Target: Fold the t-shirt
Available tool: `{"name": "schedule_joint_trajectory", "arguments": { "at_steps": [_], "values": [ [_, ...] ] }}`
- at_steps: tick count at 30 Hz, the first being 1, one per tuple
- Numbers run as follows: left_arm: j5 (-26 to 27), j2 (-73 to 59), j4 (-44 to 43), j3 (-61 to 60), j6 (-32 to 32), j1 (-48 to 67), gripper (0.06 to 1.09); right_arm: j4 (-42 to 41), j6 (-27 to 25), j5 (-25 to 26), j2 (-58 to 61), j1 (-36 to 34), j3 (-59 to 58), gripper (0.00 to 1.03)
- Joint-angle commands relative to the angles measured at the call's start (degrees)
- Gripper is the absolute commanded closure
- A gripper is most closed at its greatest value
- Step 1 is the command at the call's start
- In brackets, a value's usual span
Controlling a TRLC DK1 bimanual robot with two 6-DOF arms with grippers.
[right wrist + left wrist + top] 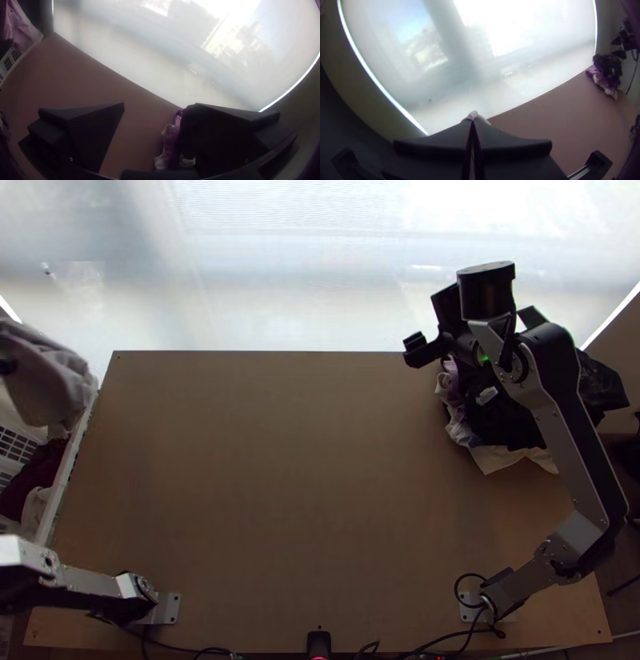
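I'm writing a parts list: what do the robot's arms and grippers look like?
The left arm and right arm have silver-grey links, black joints and small screws, with black cables at their bases. A small green light shows near the right arm's wrist. The left gripper and right gripper have wide black tapering fingers.

The pale greyish t-shirt [50, 380] hangs in the air, bunched and creased, its loose folds drooping beside the far left corner of the table [280, 500].
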State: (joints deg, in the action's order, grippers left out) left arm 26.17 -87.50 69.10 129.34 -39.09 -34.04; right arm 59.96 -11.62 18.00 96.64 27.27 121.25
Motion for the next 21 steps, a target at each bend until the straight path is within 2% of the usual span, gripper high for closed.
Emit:
{"name": "schedule_joint_trajectory", "arguments": {
  "at_steps": [1,3,6,7,10,12,14,17,21],
  "values": [
    [0.0,11.9,-1.3,-0.1,10.7,25.0,1.02,0.8,0.2,-0.1,-4.2,-2.0,-7.2,0.05],
    [-3.2,12.5,-1.3,-0.8,12.1,34.7,1.02,0.8,0.3,-0.1,-5.4,-3.7,-8.8,0.05],
    [-13.3,12.0,-1.4,-4.1,13.5,51.9,1.01,0.8,0.4,-0.2,-7.7,-6.9,-12.0,0.05],
    [-14.6,11.7,-1.5,-6.3,13.5,55.1,1.01,0.8,0.5,-0.2,-8.6,-7.9,-13.1,0.05],
    [-14.7,11.2,-5.2,-14.1,13.3,60.7,1.01,0.8,0.8,-0.2,-11.7,-11.2,-16.0,0.05],
    [-14.7,9.9,-8.8,-16.8,15.4,64.5,1.01,0.8,0.7,-0.2,-14.2,-13.0,-17.7,0.05],
    [-15.3,7.3,-11.1,-16.6,16.5,69.5,1.01,0.8,0.6,-0.2,-16.5,-14.8,-19.4,0.05],
    [-20.1,3.3,-16.0,-14.6,17.8,78.0,1.01,0.8,0.5,-0.2,-19.1,-17.0,-21.8,0.05],
    [-20.8,-0.1,-16.4,-18.3,17.3,79.5,1.01,0.8,0.6,-0.2,-21.7,-18.0,-24.1,0.05]
  ]
}}
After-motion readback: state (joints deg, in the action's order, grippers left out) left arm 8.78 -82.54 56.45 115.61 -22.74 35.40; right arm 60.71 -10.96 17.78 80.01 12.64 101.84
